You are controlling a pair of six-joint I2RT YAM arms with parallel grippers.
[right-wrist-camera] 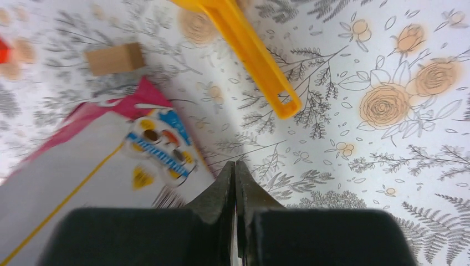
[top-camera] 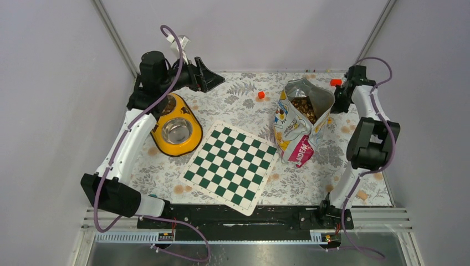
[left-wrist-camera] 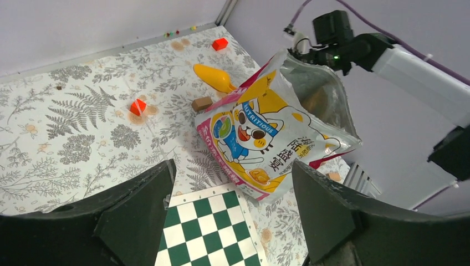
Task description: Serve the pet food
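The pet food [top-camera: 305,108] is brown kibble inside an open, colourful cat-print bag [top-camera: 296,133] standing right of centre. My right gripper [top-camera: 336,103] is at the bag's right rim; in the right wrist view its jaws [right-wrist-camera: 235,165] are shut, with the bag [right-wrist-camera: 94,160] running up against the left finger. The bag [left-wrist-camera: 266,133] leans in the left wrist view. A yellow scoop [left-wrist-camera: 213,77] lies behind the bag; its handle [right-wrist-camera: 255,50] shows below the right wrist. My left gripper [top-camera: 213,82] is open and empty at the back left, above a yellow double bowl [top-camera: 188,119].
A green-and-white chessboard mat [top-camera: 231,164] lies at front centre. Red cubes [top-camera: 261,95] [top-camera: 336,82] sit near the back. A tan wooden block [left-wrist-camera: 202,103] lies by the scoop. The bowl's far cup, partly under my left arm, holds something brown.
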